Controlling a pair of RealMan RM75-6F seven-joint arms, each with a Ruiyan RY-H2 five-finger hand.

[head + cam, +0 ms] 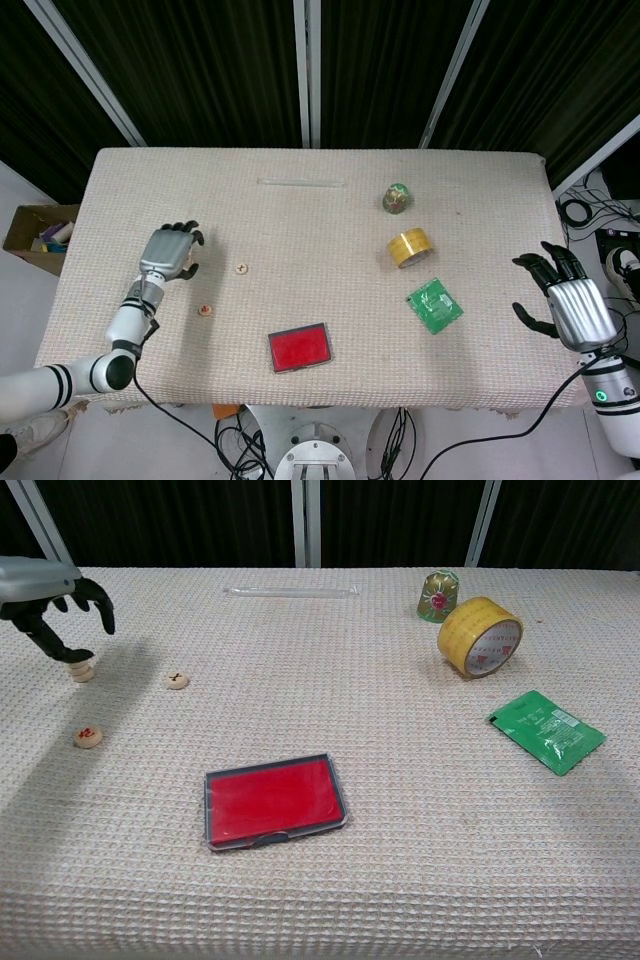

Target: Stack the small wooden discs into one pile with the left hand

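Left hand (48, 595) hovers at the left side of the bench (320, 200), fingers spread, nothing held; one dark fingertip sits just at the top of a short pile of wooden discs (81, 667), contact not resolvable. Chest view shows that pile plainly; in head view the hand (167, 254) covers it. Two more discs lie loose and well apart: one with a dark mark (177, 680) to the right of the pile, one with a red mark (88, 737) nearer the front edge; both also show in head view (240, 268) (205, 309). Right hand (570, 305) appears in head view only, over the right edge of the bench, fingers spread, empty. Also on the bench: red case (275, 802) near the front centre, green packet (547, 730), roll of yellow tape (480, 636), small green-and-gold cone (438, 595), clear rod (292, 591) near the far edge. Bench cover is beige woven cloth. Dark curtains hang behind; head view adds a cardboard box (38, 235) on the floor at left and cables at front and right.
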